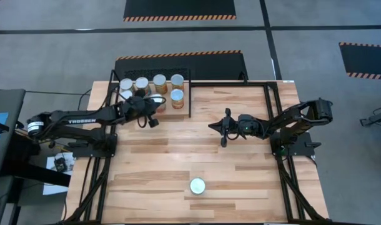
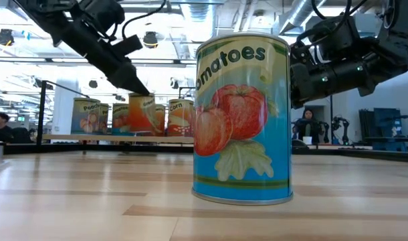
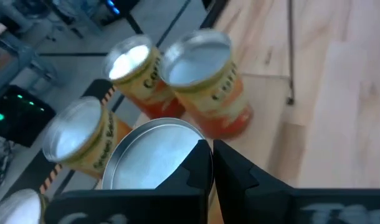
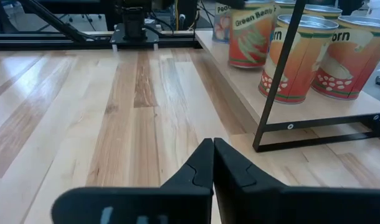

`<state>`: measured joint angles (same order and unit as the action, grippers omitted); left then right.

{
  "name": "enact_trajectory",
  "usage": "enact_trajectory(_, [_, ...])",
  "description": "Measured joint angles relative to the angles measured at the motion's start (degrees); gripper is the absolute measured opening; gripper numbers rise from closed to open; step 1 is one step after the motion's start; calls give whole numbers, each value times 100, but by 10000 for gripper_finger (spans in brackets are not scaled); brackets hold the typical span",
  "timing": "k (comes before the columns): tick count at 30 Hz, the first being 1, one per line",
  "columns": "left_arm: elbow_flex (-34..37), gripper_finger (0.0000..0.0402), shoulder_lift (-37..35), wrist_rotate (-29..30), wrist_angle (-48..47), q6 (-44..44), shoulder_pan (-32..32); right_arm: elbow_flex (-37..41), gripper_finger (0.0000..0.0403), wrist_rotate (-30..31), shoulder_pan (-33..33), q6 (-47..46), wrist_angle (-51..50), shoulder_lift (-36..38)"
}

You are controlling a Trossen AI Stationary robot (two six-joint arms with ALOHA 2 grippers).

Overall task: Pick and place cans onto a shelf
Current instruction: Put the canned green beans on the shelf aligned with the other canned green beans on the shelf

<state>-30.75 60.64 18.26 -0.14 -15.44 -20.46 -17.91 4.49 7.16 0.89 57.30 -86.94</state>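
Several cans [image 1: 160,80] stand upright on the shelf [image 1: 189,103] at the table's far left; they also show in the low view [image 2: 180,117] and the right wrist view [image 4: 294,59]. A blue "Tomatoes" can [image 1: 197,185] stands alone near the table's front edge, close in the low view [image 2: 241,117]. My left gripper [image 1: 156,105] is shut, its tips over the silver top of a shelf can [image 3: 149,155]. My right gripper [image 1: 210,125] is shut and empty, above the table's middle, pointing toward the shelf side [image 4: 213,144]. My left gripper's shut fingertips [image 3: 202,155] come slanting down from the table's left onto the rim of a can's top [image 3: 177,134], at the shelf's near side. The can stands upright on the shelf. I cannot tell whether the tips touch it.
The shelf's thin black frame post [image 4: 277,74] stands at its corner, between my right gripper and the cans. Bare plank tabletop [image 1: 178,150] lies between the shelf and the lone can. People show far behind the table in the low view [image 2: 307,124].
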Motion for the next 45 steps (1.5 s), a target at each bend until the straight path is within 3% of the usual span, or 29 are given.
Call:
enact_trajectory(12, [-32, 0, 505, -290, 535, 48, -427, 0, 21, 2, 0, -2, -19, 0])
enact_trajectory(45, [-32, 0, 509, -741, 960, 160, -794, 0, 21, 2, 0, -46, -16, 0])
